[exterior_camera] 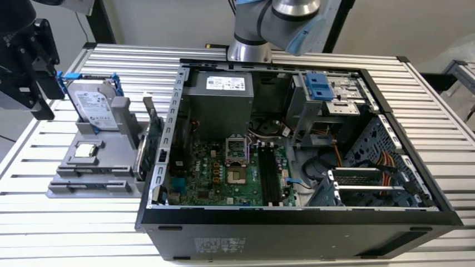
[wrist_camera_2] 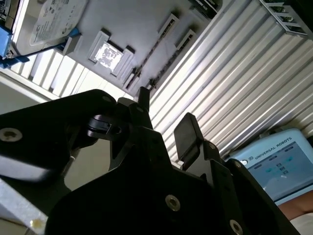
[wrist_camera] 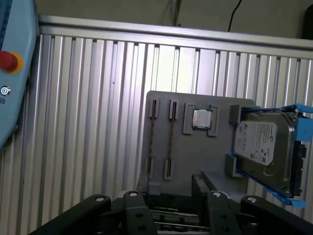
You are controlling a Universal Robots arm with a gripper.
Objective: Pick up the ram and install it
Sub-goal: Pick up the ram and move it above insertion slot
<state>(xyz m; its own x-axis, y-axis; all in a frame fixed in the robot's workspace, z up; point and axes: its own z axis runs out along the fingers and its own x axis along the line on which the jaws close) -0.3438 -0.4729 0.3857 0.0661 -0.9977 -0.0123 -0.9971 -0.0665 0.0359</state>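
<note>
Exterior view: pincer (exterior_camera: pixel 39 97) near tray (exterior_camera: pixel 82 184) edge, well apart from case (exterior_camera: pixel 297 218).

On the table (exterior_camera: pixel 67 222) the case (exterior_camera: pixel 297 233) lies open, with the tray (exterior_camera: pixel 67 189) just beside it on the exterior view's left. The drive (exterior_camera: pixel 95 108) stands at the tray's far end. The chip (exterior_camera: pixel 88 149) sits in the middle, and the ram (wrist_camera: pixel 169 147) stands on edge in a slot at the near end. A card (exterior_camera: pixel 153 142) stands between tray and case wall. Inside the case, the power supply (exterior_camera: pixel 219 103) is far and the board (exterior_camera: pixel 222 175) lies in front of it. The arm's base (exterior_camera: pixel 248 50) stands behind the case.
</note>
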